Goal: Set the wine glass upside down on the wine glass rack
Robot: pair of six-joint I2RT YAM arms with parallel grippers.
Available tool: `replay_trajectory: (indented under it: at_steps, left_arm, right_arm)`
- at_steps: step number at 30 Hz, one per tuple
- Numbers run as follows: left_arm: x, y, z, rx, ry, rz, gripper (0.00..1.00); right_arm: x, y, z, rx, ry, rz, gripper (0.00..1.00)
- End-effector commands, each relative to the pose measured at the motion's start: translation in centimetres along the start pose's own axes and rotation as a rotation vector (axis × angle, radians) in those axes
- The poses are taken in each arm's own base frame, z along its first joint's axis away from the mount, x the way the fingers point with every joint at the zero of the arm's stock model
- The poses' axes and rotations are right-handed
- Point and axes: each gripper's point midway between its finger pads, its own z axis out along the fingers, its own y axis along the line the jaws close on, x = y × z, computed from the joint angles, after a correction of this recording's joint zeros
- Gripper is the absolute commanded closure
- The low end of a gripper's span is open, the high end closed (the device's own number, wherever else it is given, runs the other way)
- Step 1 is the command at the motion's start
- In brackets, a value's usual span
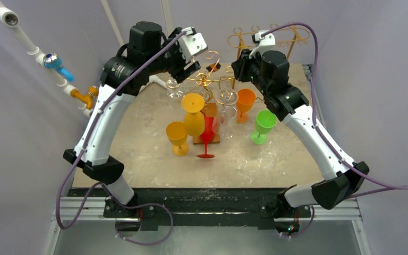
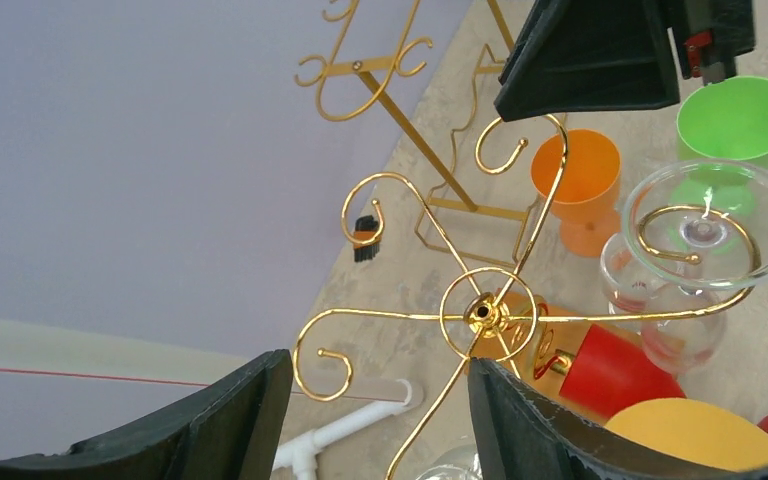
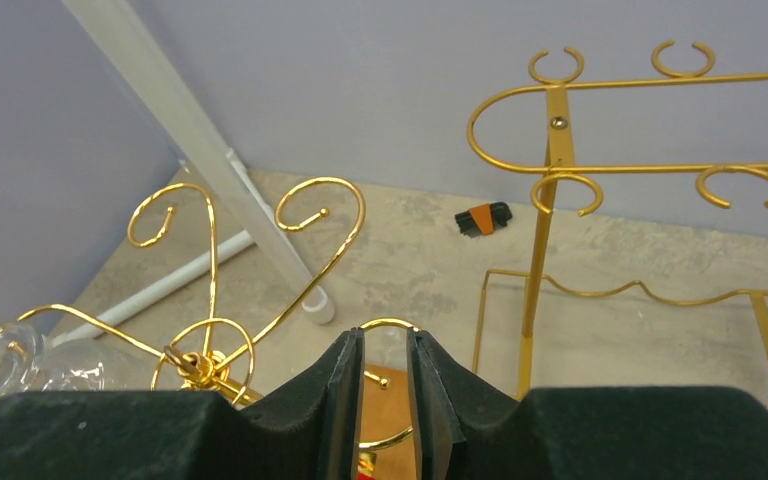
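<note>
A gold spiral rack [image 1: 204, 79] stands mid-table, its hub in the left wrist view [image 2: 485, 312]. A clear wine glass [image 2: 708, 225] hangs upside down on one curl, and a yellow glass [image 1: 193, 114] hangs on another. Another clear glass [image 1: 174, 87] sits at the rack's left arm tip and seems to hang from its curl in the right wrist view [image 3: 0, 360]. My left gripper [image 1: 191, 68] is open and empty just above that arm [image 2: 375, 365]. My right gripper [image 1: 235, 69] is part open near a gold rack curl [image 3: 384, 335].
Yellow [image 1: 177, 137], orange [image 1: 245, 103] and green [image 1: 264, 125] glasses stand upright around the rack's base, and a red one lies on its side. A second gold rack [image 1: 268, 38] stands at the back right. White pipes [image 1: 32, 50] run along the left wall.
</note>
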Motion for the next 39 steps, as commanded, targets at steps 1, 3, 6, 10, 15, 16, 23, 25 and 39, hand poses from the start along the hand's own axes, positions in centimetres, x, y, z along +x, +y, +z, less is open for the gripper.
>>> replay_trajectory:
  at_steps: [1, 3, 6, 10, 15, 16, 23, 25, 39]
  left_arm:
    - [6.2, 0.1, -0.1, -0.1, 0.288, -0.221, 0.32]
    - [6.2, -0.6, 0.6, -0.065, 0.279, -0.24, 0.32]
    - [6.1, -1.2, 1.3, -0.032, 0.271, -0.259, 0.32]
    - [6.4, -1.7, 1.8, -0.01, 0.274, -0.279, 0.34]
    - [7.0, -2.2, 2.0, 0.007, 0.289, -0.279, 0.35]
    - [7.2, -2.3, 2.1, 0.01, 0.295, -0.278, 0.35]
    - [8.4, -2.9, 2.9, 0.025, 0.32, -0.278, 0.35]
    - [8.6, -3.0, 3.0, 0.024, 0.324, -0.274, 0.36]
    - [9.2, -2.9, 3.9, 0.023, 0.331, -0.254, 0.47]
  right_arm:
    - [-0.8, 0.7, -0.5, -0.043, -0.006, 0.024, 0.69]
    - [-0.2, 0.4, -0.3, -0.037, 0.008, 0.026, 0.69]
    - [0.3, 0.2, -0.3, -0.034, 0.021, 0.031, 0.69]
    - [1.0, 0.0, -0.2, -0.034, 0.037, 0.04, 0.7]
    - [2.0, -0.3, -0.2, -0.04, 0.058, 0.051, 0.7]
    - [2.1, -0.3, -0.3, -0.041, 0.06, 0.053, 0.7]
    - [2.7, -0.7, -0.2, -0.037, 0.073, 0.059, 0.7]
    - [2.8, -0.5, -0.1, -0.048, 0.076, 0.067, 0.72]
    - [-1.0, -1.2, -2.1, -0.005, -0.022, 0.065, 0.59]
